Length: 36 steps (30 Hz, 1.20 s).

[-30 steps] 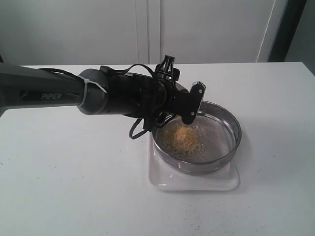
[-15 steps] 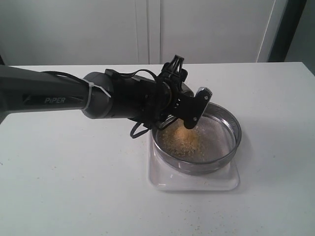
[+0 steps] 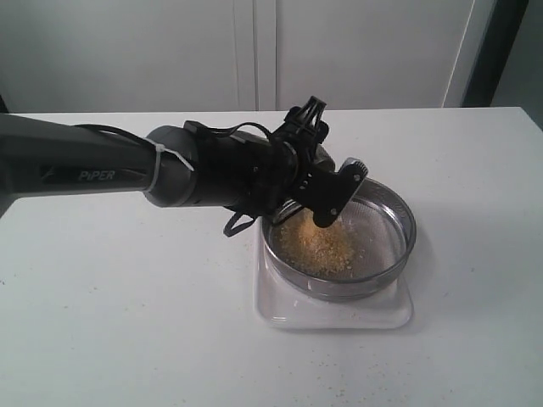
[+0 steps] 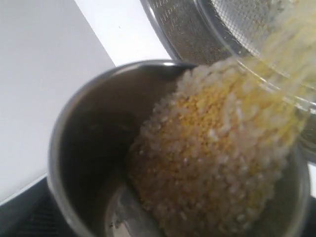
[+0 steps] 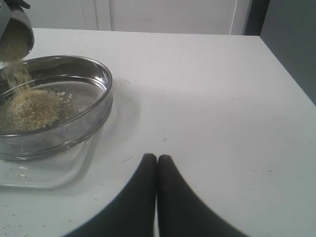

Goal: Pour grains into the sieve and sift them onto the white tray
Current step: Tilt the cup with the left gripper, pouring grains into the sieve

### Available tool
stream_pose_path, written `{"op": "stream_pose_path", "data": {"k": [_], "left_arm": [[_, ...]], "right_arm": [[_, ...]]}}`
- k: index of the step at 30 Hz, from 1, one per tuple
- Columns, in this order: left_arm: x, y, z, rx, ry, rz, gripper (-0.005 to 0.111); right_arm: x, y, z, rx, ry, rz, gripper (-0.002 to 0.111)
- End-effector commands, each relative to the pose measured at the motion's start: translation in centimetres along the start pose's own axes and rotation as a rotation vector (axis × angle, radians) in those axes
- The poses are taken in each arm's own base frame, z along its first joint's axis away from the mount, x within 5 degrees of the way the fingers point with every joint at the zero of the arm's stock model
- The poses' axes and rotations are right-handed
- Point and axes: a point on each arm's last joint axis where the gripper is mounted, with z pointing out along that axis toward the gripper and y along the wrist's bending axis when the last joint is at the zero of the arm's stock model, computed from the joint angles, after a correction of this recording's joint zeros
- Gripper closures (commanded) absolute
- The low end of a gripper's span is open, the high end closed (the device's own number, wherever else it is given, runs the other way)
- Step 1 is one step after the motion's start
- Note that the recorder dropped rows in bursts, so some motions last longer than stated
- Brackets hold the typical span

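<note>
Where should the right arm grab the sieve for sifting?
The upright rim wall of the sieve on its right side, jaws straddling it from above: that side is free, while the cup pours grains over the left.

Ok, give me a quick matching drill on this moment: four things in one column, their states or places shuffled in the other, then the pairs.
Things:
1. steel cup
2. sieve
3. white tray
4. right gripper

States:
A. lies under the sieve
B. shut, holding nothing
C. tipped, pouring grains
D. sits on the tray, holding a heap of grains

Pairs: 1-C, 2-D, 3-A, 4-B
</note>
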Motion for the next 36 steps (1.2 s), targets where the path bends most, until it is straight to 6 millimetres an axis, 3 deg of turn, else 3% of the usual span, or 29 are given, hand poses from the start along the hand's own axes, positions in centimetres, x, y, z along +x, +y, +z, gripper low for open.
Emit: {"op": "stream_pose_path", "data": {"k": [1, 36], "left_arm": [[0.11, 0.75, -0.53, -0.022, 0.026, 0.025, 0.107], [-0.05, 1.30, -0.86, -0.067, 0.082, 0.315, 0.107]], "right_arm": [[0.05, -0.03, 0.02, 0.006, -0.011, -0.002, 0.108], [0.05, -0.03, 0.02, 0.006, -0.011, -0.002, 0.108]]}}
